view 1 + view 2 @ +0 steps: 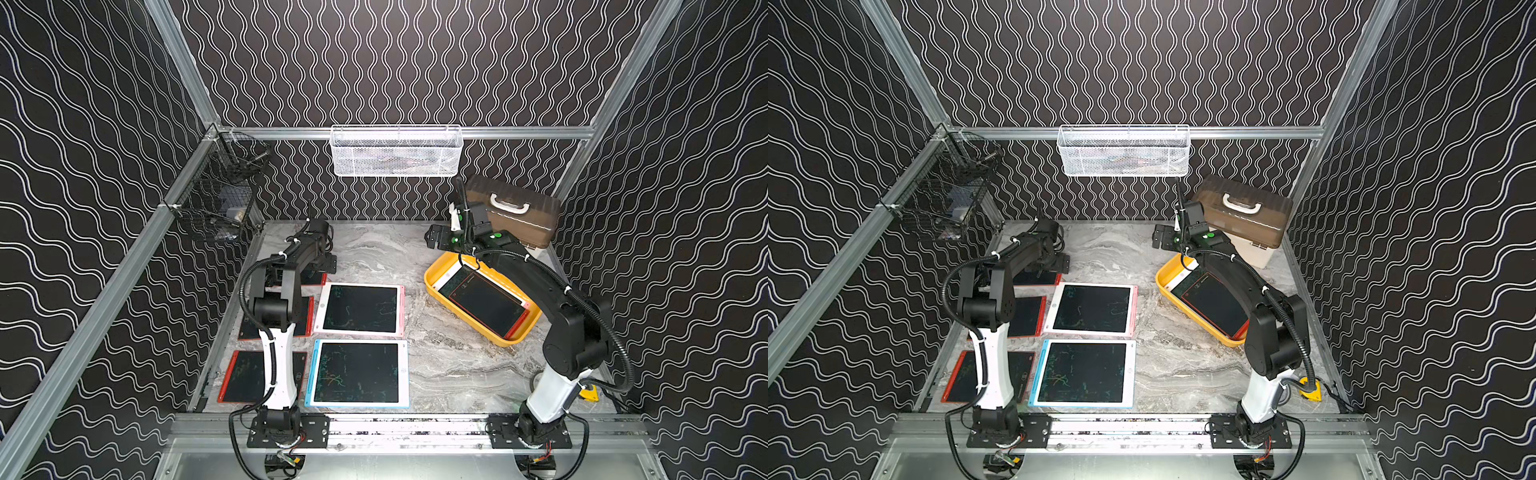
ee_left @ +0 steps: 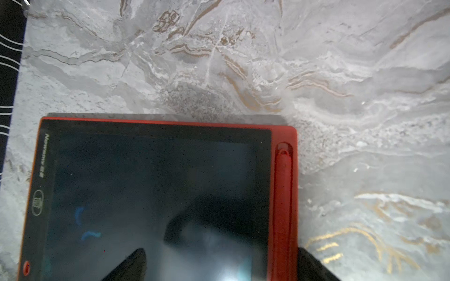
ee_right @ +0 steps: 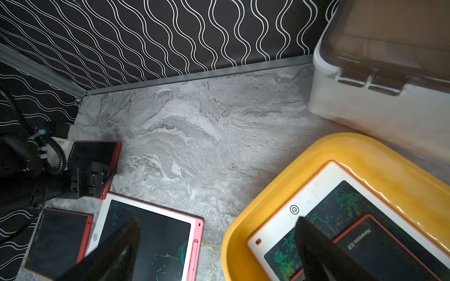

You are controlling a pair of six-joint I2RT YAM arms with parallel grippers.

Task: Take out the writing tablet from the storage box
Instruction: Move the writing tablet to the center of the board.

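The writing tablet (image 1: 487,305) on top is red-framed and lies face up in the yellow storage box (image 1: 432,291), which sits askew on the worktop (image 1: 440,365) just in front of the cream case (image 1: 515,216). It rests on a larger white-framed tablet (image 3: 280,219) and covers only part of it. Its low end sits close against the box wall.

The right claw (image 3: 216,220) hangs above the far end of the box with its jaws spread wide and nothing between them. In the right wrist view, one finger (image 3: 323,255) shows over the tablets and the other shows outside the rim. The left claw (image 2: 220,249) is also wide and empty. It sits over a separate red tablet (image 2: 155,194) on the worktop, well apart from the box.

The tablet looks like a thin, stiff plastic slab. It is probably light, and its glossy screen would give the pads little purchase. It lies flat on the tablet beneath, so no gap shows under it. The best hold is likely the frame at the upper end, where its edge forms a small step above the white tablet. One finger could tip that edge up, and the jaws could then pinch across the thickness at the border rather than on the screen. The box also seems light and could slide or lift with the tablet.
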